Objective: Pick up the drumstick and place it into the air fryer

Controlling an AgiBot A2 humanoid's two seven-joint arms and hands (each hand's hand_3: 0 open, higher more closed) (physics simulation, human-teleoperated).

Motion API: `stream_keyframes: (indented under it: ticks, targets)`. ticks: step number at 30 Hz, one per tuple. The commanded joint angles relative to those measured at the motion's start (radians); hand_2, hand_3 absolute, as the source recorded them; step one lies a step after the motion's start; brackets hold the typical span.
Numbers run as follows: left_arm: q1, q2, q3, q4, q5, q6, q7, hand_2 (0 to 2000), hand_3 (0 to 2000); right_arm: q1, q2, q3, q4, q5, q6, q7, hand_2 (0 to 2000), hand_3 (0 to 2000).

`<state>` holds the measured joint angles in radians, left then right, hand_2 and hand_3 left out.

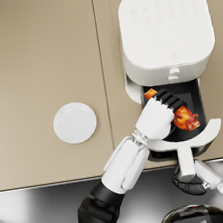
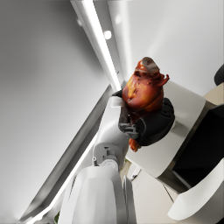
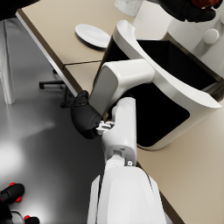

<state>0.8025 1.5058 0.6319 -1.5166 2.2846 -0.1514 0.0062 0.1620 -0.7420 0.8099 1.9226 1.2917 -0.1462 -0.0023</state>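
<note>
Plate (image 1: 75, 122) left of air fryer (image 1: 164, 29)

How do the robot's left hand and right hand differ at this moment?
The left hand holds the drumstick over the air fryer's open drawer; the right hand grips the drawer handle. The left hand is over the table; the right hand is off its front edge. Both have black fingers and are closed on something.

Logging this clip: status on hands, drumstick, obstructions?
Left hand grips drumstick over open air fryer drawer. Right hand holds drawer handle. Nothing blocking the drawer.
</note>
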Motion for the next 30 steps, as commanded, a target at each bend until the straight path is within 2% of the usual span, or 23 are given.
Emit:
stream_keyframes:
  ticks: [1,2,3,7,8,9,10,12,16,23,30]
  targets:
    - [0.027,0.027,-0.007,0.057,0.000,-0.002,0.000,2000,2000,-0.001,0.004,0.002,0.002,0.000,0.001,0.000,2000,2000]
    - [0.022,0.026,-0.011,0.055,0.000,-0.003,-0.001,639,1673,0.000,0.006,0.003,0.005,0.000,0.002,0.000,2000,2000]
    - [0.019,0.027,-0.016,0.065,0.000,0.032,-0.002,0,1347,-0.001,0.008,0.004,0.007,0.000,0.001,0.000,2000,2000]
    - [-0.048,-0.017,-0.022,-0.027,0.000,0.110,-0.005,0,40,-0.001,0.011,0.006,0.008,0.000,0.005,0.001,2000,2000]
    - [-0.082,-0.044,-0.029,-0.085,0.000,0.121,-0.005,0,0,0.002,-0.186,0.046,0.066,0.000,0.005,0.001,2000,2000]
    - [-0.116,-0.070,-0.046,-0.146,0.000,0.130,-0.005,0,0,0.033,-0.179,0.065,0.056,0.000,0.009,0.001,2000,2000]
    - [-0.135,-0.097,-0.063,-0.191,0.000,0.136,-0.005,0,0,0.009,-0.211,0.024,0.045,0.000,0.016,0.001,2000,2000]
    - [-0.188,-0.144,-0.132,-0.275,0.000,0.143,-0.006,0,0,0.064,-0.203,0.064,0.026,0.000,0.029,0.000,2000,2000]
    - [-0.274,-0.205,-0.283,-0.355,0.000,0.149,-0.006,0,0,0.120,-0.229,0.064,-0.025,0.000,0.043,0.001,2000,2000]
    - [-0.400,-0.257,-0.482,-0.407,0.000,0.151,-0.006,0,0,0.243,-0.298,0.060,-0.182,0.001,0.092,0.005,2000,2000]
    - [-0.455,-0.262,-0.568,-0.413,0.000,0.151,-0.006,0,0,0.382,-0.367,0.060,-0.353,0.001,0.149,0.011,2000,2000]
